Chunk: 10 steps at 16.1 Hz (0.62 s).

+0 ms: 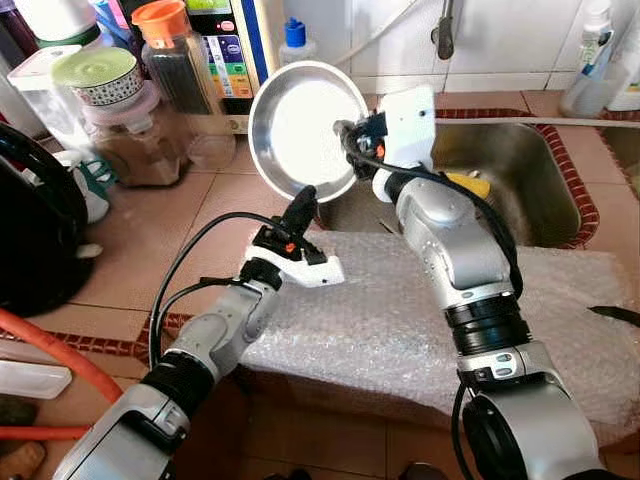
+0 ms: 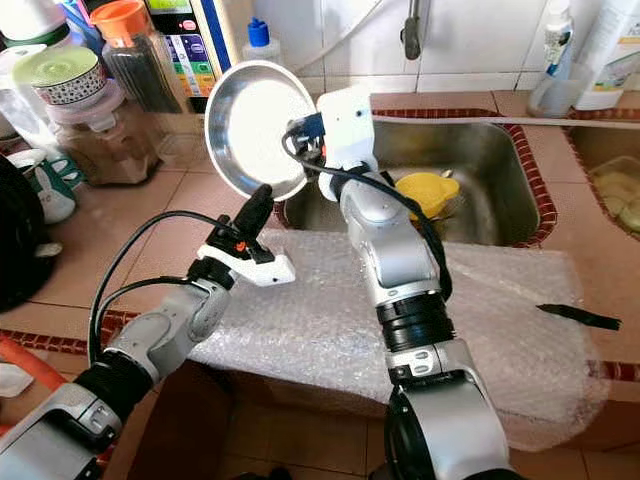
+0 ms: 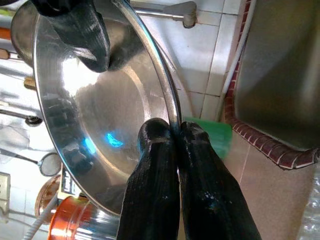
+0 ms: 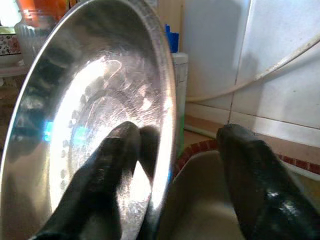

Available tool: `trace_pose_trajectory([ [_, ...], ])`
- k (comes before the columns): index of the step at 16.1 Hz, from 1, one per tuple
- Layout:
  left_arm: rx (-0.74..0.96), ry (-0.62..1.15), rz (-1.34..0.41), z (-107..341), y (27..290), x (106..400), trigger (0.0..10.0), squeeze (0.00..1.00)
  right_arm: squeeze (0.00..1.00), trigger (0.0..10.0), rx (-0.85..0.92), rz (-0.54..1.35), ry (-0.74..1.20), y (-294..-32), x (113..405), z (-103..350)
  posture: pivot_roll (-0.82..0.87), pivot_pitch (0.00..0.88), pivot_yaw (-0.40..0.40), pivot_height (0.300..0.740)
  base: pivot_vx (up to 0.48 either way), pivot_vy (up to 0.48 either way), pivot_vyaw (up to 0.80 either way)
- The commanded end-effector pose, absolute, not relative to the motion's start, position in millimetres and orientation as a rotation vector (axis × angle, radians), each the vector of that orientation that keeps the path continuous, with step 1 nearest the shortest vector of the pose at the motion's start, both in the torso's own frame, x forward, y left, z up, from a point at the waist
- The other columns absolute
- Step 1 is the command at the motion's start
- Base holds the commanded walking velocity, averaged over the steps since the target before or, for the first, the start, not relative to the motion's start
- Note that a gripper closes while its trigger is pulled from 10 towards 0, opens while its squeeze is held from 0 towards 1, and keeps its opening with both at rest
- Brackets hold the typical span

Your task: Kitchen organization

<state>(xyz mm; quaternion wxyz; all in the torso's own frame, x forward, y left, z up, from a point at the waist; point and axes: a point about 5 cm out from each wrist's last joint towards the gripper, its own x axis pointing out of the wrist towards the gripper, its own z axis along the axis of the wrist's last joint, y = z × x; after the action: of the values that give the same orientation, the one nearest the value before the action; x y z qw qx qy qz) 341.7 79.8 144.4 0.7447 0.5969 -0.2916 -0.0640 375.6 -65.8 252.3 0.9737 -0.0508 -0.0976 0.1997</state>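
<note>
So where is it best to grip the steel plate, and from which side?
At the thin rim, one finger on each face. The plate stands on edge, so come from below, as the left gripper does, shut on its lower rim.

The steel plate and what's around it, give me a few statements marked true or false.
1. The steel plate is held up on edge above the counter. True.
2. The left gripper is shut on the plate's rim. True.
3. The right gripper is clamped shut on the plate. False: its fingers stand apart, one on either side of the rim.
4. The bubble wrap lies inside the sink. False: it lies on the counter in front of the sink.
5. A jar with an orange lid stands on the counter behind the plate. True.
</note>
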Motion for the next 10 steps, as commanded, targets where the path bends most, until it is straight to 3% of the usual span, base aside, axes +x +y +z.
trace_pose_trajectory([
  [1,1.301,-0.674,-0.135,148.7,76.2,340.9,10.0,0.0,0.0,0.0,-0.111,0.444,-0.168,-55.1,375.6,247.5,-0.33,0.119,0.138,0.74,0.0,0.0,0.0],
  [10,1.297,-0.672,-0.131,147.4,75.5,339.5,10.0,0.0,0.0,0.0,-0.077,0.454,-0.131,-50.9,379.9,243.1,-0.32,0.118,0.133,0.74,0.0,0.0,0.0],
])
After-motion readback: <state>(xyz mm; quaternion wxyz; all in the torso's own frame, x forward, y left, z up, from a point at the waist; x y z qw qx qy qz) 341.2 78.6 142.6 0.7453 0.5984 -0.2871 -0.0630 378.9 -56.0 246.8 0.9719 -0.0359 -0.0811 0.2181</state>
